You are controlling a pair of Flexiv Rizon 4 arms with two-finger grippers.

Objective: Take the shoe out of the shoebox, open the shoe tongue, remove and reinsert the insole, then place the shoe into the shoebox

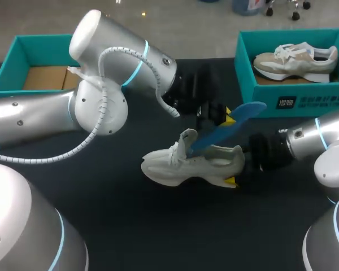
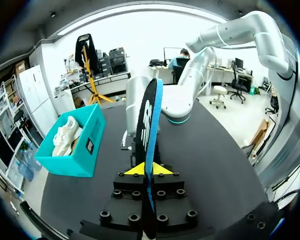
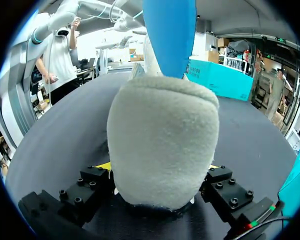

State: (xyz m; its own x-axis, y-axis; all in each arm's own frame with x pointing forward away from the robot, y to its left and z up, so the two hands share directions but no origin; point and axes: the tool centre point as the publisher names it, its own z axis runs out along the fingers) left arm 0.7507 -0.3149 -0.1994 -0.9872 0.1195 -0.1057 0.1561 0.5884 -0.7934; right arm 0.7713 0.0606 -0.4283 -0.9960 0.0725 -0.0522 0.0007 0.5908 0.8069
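Observation:
A white shoe (image 1: 183,165) is held a little above the dark table, toe toward the left. My right gripper (image 1: 237,164) is shut on its grey heel (image 3: 162,145), one finger on each side. A blue insole (image 1: 229,125) slants up out of the shoe's opening. My left gripper (image 1: 217,116) is shut on the insole's upper part. In the left wrist view the insole (image 2: 151,130) stands edge-on between the yellow tips of my left gripper (image 2: 149,169). Past the heel in the right wrist view, the insole (image 3: 170,35) rises ahead of my right gripper (image 3: 160,167).
A teal shoebox (image 1: 291,101) at the back right holds a second pale shoe (image 1: 296,61). Another teal box (image 1: 11,59), open with a bare cardboard floor, stands at the back left. My left arm's large joints (image 1: 101,101) hang over the table's left half.

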